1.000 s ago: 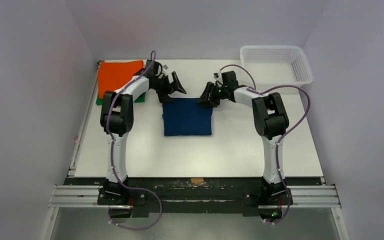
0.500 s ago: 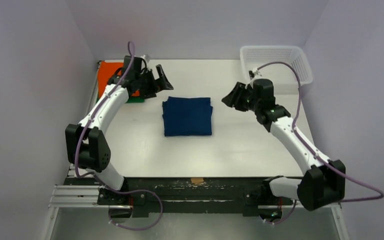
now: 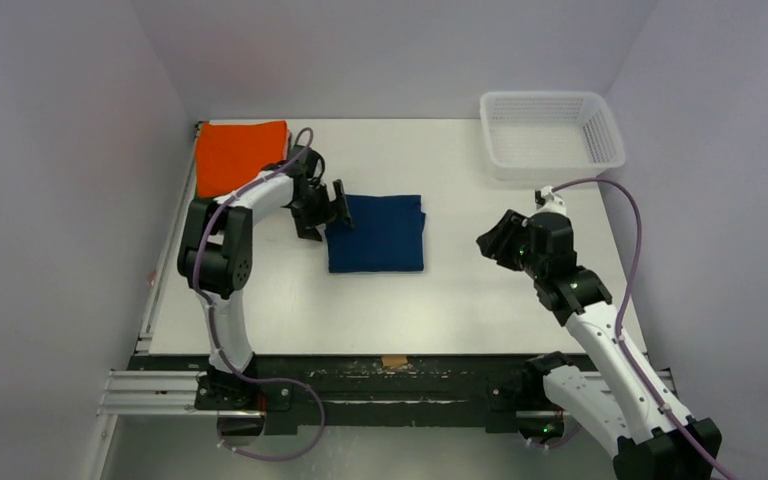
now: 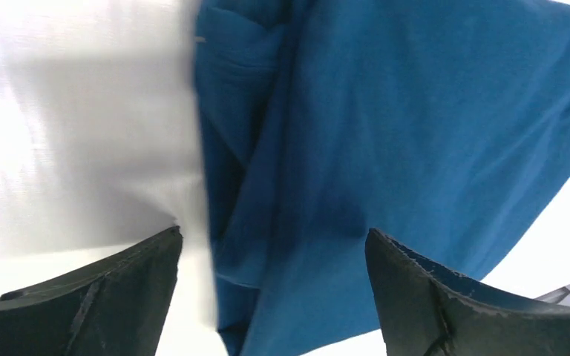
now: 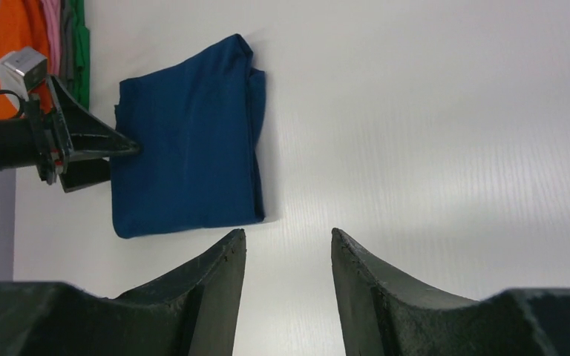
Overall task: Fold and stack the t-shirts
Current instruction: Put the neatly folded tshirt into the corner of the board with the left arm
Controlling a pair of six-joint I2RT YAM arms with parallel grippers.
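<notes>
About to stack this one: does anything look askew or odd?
Only slightly: the navy t-shirt shows uneven, rumpled fold layers along its left edge, between the open fingers of the left gripper. Otherwise it lies flat.

Soft, even light throughout. Ahead of the left gripper (image 4: 272, 231), the navy shirt (image 4: 415, 133) smears with blur. The table (image 4: 67, 111) glares white beside it.

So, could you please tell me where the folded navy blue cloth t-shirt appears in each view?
Top external: the folded navy blue t-shirt lies near the picture's centre.
Left wrist: it fills the centre and right.
Right wrist: it sits upper left.
Shared landmark: the left gripper at its left edge.
</notes>
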